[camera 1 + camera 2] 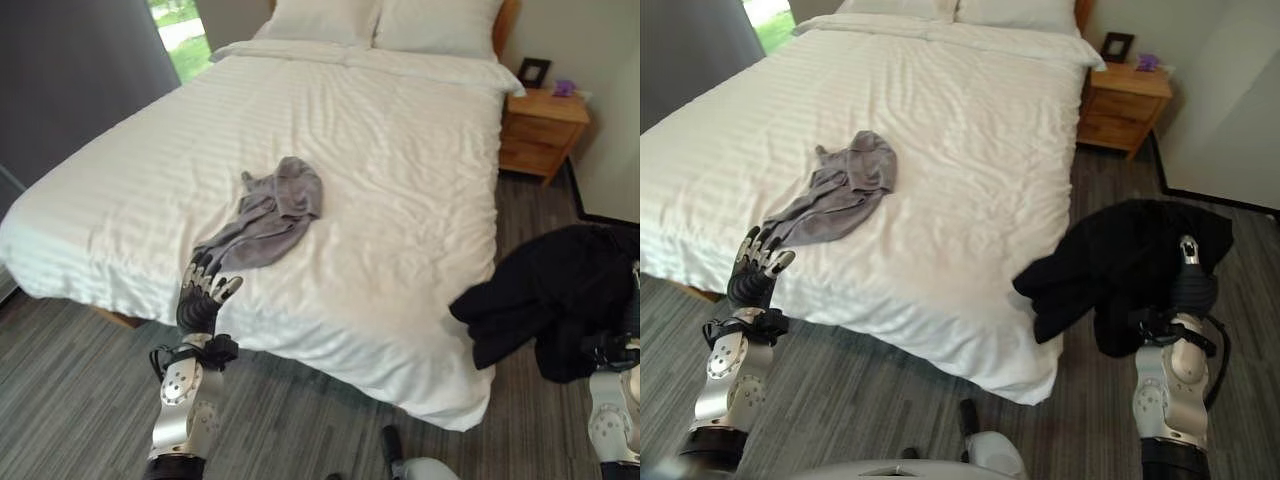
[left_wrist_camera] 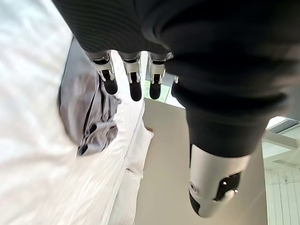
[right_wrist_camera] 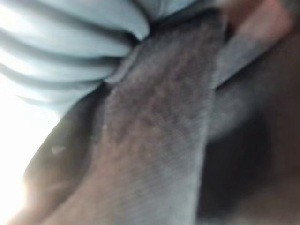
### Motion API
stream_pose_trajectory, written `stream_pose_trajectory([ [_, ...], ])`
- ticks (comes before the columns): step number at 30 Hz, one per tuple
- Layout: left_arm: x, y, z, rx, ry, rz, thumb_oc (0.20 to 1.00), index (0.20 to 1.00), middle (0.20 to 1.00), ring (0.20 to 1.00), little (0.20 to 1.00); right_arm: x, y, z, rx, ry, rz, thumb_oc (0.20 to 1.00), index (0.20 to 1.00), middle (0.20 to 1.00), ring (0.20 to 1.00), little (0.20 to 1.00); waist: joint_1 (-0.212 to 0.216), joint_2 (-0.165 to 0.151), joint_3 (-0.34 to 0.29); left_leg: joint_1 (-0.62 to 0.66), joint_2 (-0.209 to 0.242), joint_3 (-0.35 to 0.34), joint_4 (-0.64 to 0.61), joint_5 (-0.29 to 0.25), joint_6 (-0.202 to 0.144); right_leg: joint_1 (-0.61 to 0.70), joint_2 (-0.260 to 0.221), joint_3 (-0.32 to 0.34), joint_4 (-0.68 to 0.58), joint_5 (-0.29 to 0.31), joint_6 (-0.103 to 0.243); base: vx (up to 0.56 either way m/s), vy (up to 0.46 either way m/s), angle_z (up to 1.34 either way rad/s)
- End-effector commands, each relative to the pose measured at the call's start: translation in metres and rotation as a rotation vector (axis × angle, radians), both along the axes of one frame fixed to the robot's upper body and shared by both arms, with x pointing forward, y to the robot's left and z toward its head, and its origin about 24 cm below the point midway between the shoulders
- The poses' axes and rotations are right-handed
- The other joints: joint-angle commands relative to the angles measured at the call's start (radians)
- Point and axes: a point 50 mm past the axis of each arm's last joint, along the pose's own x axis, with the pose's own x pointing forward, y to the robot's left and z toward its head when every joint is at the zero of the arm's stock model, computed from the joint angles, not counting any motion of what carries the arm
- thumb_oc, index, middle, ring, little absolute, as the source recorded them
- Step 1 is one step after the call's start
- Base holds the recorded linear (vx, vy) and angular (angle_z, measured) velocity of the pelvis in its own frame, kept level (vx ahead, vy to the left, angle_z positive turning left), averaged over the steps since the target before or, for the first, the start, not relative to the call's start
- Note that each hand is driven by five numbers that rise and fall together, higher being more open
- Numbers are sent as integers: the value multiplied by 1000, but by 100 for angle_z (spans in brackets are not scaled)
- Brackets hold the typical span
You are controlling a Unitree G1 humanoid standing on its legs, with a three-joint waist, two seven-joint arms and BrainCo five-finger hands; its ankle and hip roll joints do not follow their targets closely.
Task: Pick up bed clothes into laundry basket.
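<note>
Looking down from the head camera, I see a grey garment (image 1: 268, 218) lying crumpled on the white bed (image 1: 390, 150), near the foot edge on my left side. It is a soft, wrinkled piece of cloth, bunched wider at its far end and trailing into a narrower strip toward the bed's edge. My left hand (image 1: 203, 288) is raised at that edge, just beside the near end of the strip, its fingers (image 2: 110, 80) straight and spread, holding nothing; in the left wrist view the grey cloth lies past the dark tips, apart from them.

On my right, a black garment (image 1: 1120, 270) hangs in a loose, heavy bundle beside the bed's near corner, over the floor (image 1: 890, 390). It is held in my right hand (image 1: 1188, 255), whose silver-tipped thumb shows on top of the folds. I cannot tell whether its fingers are curled or straight, since the cloth hides them. The right wrist view shows dark woven fabric pressed close against the camera.

Two pillows (image 1: 385, 22) sit at the head of the bed, and a wooden nightstand (image 1: 540, 130) stands beside it on the right.
</note>
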Motion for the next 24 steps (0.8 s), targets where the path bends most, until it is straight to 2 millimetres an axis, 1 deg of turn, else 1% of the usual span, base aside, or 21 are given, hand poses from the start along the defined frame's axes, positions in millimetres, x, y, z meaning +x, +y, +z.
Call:
stream_pose_trajectory([
  [1, 11, 10, 32, 66, -138, 33, 1000, 1000, 1000, 1000, 1000, 8, -4, 39, -114, -143, 25, 200, 200, 200, 200, 200, 24, -20, -18, -150, -10, -106, 161, 124, 20, 92, -62, 110, 49, -67, 63, 76, -38, -74],
  [2, 11, 10, 32, 67, -138, 34, 1000, 1000, 1000, 1000, 1000, 9, -3, 38, -113, -143, 27, 200, 200, 200, 200, 200, 25, -21, -20, -151, -11, -103, 163, 121, 21, 92, -63, 113, 48, -68, 64, 117, -25, -109],
  [3, 8, 21, 34, 89, -137, 78, 1000, 1000, 1000, 1000, 1000, 8, -3, 34, -88, -133, 32, 200, 200, 200, 200, 200, 22, -22, -23, -173, 6, -98, 113, 118, 22, 102, -62, 133, 38, -62, 72, 298, 32, -135],
  [4, 5, 44, 40, 143, -127, 158, 1000, 1000, 1000, 1000, 1000, 9, 0, 33, -109, -113, 70, 200, 200, 200, 200, 200, 42, -19, -29, -208, 29, -79, 7, 164, 14, 134, -65, 170, 14, -58, 81, 280, 23, -110],
  [5, 5, 44, 41, 143, -128, 159, 1000, 1000, 1000, 1000, 1000, 9, 0, 34, -109, -114, 71, 200, 200, 200, 200, 200, 44, -20, -30, -207, 30, -76, -2, 173, 13, 130, -65, 173, 12, -53, 82, 329, 98, -124],
  [6, 2, 61, 43, 175, -110, 222, 1000, 1000, 1000, 1000, 1000, 13, 6, 37, -128, -113, 106, 200, 200, 200, 200, 200, 47, 0, -33, -205, 39, -85, -62, 202, -3, 143, -53, 201, 4, -62, 80, 113, 61, -105],
  [7, 2, 62, 43, 175, -110, 224, 1000, 1000, 1000, 1000, 1000, 13, 6, 37, -127, -113, 108, 200, 200, 200, 200, 200, 51, -2, -31, -195, 41, -79, -76, 208, -3, 145, -53, 207, 3, -61, 80, 193, 123, -82],
  [8, -1, 76, 44, 206, -87, 274, 1000, 1000, 1000, 1000, 1000, 15, 10, 38, -131, -114, 135, 200, 200, 200, 200, 200, 48, 10, -34, -192, 44, -80, -101, 218, -10, 150, -54, 221, -1, -69, 82, 207, 185, -93],
  [9, -1, 93, 50, 317, -39, 325, 1000, 1000, 1000, 1000, 1000, 14, 14, 34, -137, -89, 165, 200, 200, 200, 200, 200, 30, 29, -39, -167, 51, -47, -117, 208, -13, 157, -60, 235, -8, -80, 85, 204, 188, -78],
  [10, -1, 93, 50, 318, -40, 325, 1000, 1000, 1000, 1000, 1000, 14, 14, 34, -137, -89, 164, 200, 200, 200, 200, 200, 31, 28, -38, -165, 51, -46, -118, 209, -13, 158, -61, 236, -8, -80, 85, 204, 218, -95],
  [11, -1, 107, 53, 381, 0, 361, 1000, 1000, 1000, 1000, 1000, 14, 16, 32, -145, -68, 184, 200, 200, 200, 200, 200, 16, 41, -45, -141, 55, -26, -147, 204, -11, 162, -67, 246, -17, -84, 90, 155, 206, -44],
  [13, -10, 149, 66, 552, 116, 483, 1000, 1000, 1000, 1000, 1000, 8, 15, 22, -137, -22, 197, 200, 200, 200, 200, 200, -13, 69, -62, -77, 46, 31, -221, 199, -1, 156, -91, 269, -39, -73, 120, 223, 357, -36],
  [15, -15, 171, 75, 590, 163, 569, 1000, 1000, 1000, 1000, 1000, 5, 16, 14, -105, -6, 193, 200, 200, 200, 200, 200, -26, 83, -69, -69, 41, 63, -233, 194, 4, 135, -108, 280, -46, -56, 139, 111, 231, -67],
  [16, -14, 171, 76, 592, 162, 569, 1000, 1000, 1000, 1000, 1000, 5, 16, 14, -104, -7, 192, 200, 200, 200, 200, 200, -24, 81, -70, -70, 40, 65, -232, 193, 5, 134, -109, 282, -47, -55, 140, 49, 145, -69],
  [17, -17, 180, 80, 606, 189, 606, 1000, 1000, 1000, 1000, 1000, 6, 17, 11, -90, 2, 196, 200, 200, 200, 200, 200, -27, 83, -70, -70, 38, 78, -232, 189, 7, 126, -118, 288, -53, -48, 147, 31, 176, -38],
  [18, -26, 202, 89, 647, 267, 676, 1000, 1000, 1000, 1000, 1000, 9, 22, 5, -71, 19, 219, 200, 200, 200, 200, 200, -34, 90, -67, -73, 32, 94, -232, 182, 13, 108, -129, 294, -67, -32, 164, 31, 175, -7],
  [19, -25, 203, 91, 649, 264, 676, 1000, 1000, 1000, 1000, 1000, 9, 22, 5, -68, 17, 218, 200, 200, 200, 200, 200, -31, 87, -68, -75, 31, 97, -231, 182, 13, 106, -130, 296, -68, -31, 165, 23, 158, -19],
  [20, -31, 211, 92, 661, 308, 704, 1000, 1000, 1000, 1000, 1000, 10, 24, 4, -69, 27, 233, 200, 200, 200, 200, 200, -33, 89, -66, -77, 29, 100, -231, 180, 16, 100, -133, 300, -72, -24, 168, 10, 88, -37],
  [22, -41, 229, 106, 721, 385, 785, 1000, 1000, 1000, 1000, 1000, 13, 32, 1, -66, 38, 271, 200, 200, 200, 200, 200, -29, 89, -64, -84, 22, 111, -234, 174, 23, 85, -139, 307, -81, -11, 180, 3, 133, -32],
  [23, -43, 236, 118, 747, 394, 830, 1000, 1000, 1000, 1000, 1000, 14, 37, -3, -57, 54, 288, 200, 200, 200, 200, 200, -26, 86, -60, -90, 20, 117, -235, 174, 27, 74, -143, 308, -85, -3, 187, -3, 95, -15],
  [24, -42, 236, 119, 748, 393, 830, 1000, 1000, 1000, 1000, 1000, 14, 37, -3, -56, 53, 288, 200, 200, 200, 200, 200, -25, 85, -61, -91, 19, 117, -235, 174, 27, 74, -143, 309, -85, -3, 188, -1, 68, -12],
])
